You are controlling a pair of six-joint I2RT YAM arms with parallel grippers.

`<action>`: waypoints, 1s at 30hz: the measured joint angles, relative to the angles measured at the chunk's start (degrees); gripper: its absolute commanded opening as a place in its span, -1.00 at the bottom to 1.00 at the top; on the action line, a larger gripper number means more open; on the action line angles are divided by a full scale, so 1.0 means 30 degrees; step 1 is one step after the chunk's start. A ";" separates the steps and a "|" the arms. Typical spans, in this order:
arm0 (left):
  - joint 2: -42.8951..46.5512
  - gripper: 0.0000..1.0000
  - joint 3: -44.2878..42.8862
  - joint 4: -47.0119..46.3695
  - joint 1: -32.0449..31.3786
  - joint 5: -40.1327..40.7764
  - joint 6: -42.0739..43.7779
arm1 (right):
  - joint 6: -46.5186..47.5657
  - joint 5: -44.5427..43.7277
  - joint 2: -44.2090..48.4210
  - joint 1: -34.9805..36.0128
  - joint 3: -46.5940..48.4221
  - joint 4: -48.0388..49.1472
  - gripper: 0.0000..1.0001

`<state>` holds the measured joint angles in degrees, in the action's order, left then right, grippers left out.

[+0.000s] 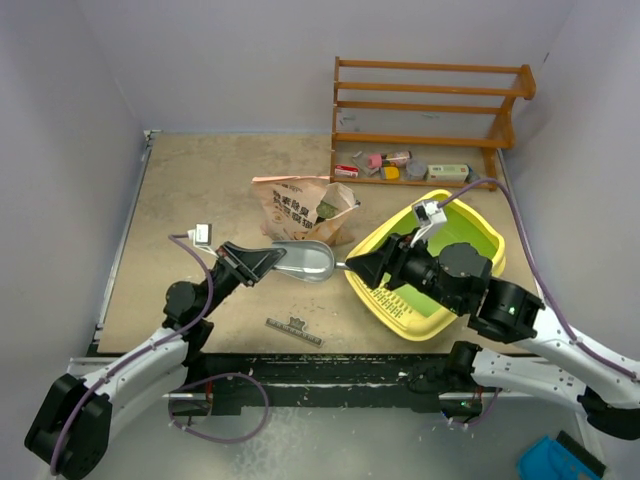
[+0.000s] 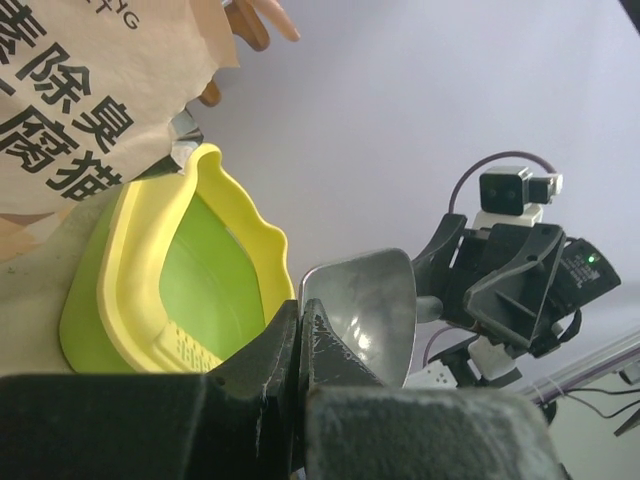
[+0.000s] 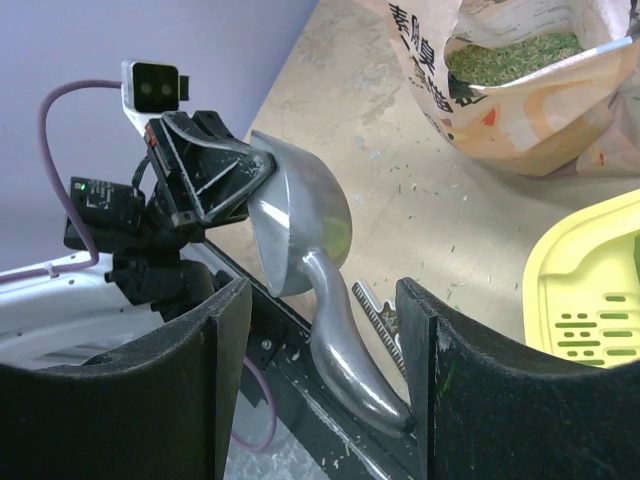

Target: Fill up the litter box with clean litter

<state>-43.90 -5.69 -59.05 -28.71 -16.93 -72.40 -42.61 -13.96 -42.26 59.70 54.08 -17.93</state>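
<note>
Clenching the bowl rim of the scoop [image 1: 305,260], the left gripper [image 1: 262,262] has jaws tight. The right wrist view shows the right gripper [image 3: 320,300] with jaws released astride the handle, plus clean litter [image 3: 510,55] inside the bag [image 3: 500,120]. Overhead, the litter box [image 1: 410,325] lies right of the scoop on the worktop [image 1: 200,190].

Walls: plain pale lavender-grey panels [image 1: 230,60] at back, L and R. Work surface: flat tan speckled tabletop [image 1: 200,180], a few loose specks on it, pale metal edge strip [image 1: 122,245] along L side. Furniture: orange-brown slatted wooden rack [image 1: 430,105] at back R, against back wall; small mixed items [image 1: 400,168] on its bottom shelf, too small to ID. Bright blue object [image 1: 560,462] bottom R corner, cut off by frame. Light even, soft shadows.
</note>
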 measured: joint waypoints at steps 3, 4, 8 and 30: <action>0.0000 -1.00 0.0000 -0.0255 -0.0087 0.0393 -0.0226 | -0.0182 -0.0051 -0.0306 -0.0007 -0.0313 0.0532 0.23; -0.0007 -1.00 0.0000 -0.0401 -0.0087 0.0459 -0.0306 | -0.0197 -0.0095 -0.0393 -0.0007 -0.0372 0.0568 0.23; -0.0015 -1.00 0.0000 -0.0794 -0.0153 0.0729 -0.0597 | -0.0189 -0.0182 -0.0787 -0.0007 -0.0532 0.0670 0.21; -0.0670 -1.00 0.0328 -0.1326 -0.0495 0.1457 -0.0860 | -0.0168 0.0495 -0.1676 -0.0007 -0.0896 0.2630 -0.21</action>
<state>-45.91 -4.71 -63.02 -30.20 -12.56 -74.98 -43.11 -12.47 -47.29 59.68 51.40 -10.04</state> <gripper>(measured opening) 0.017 0.475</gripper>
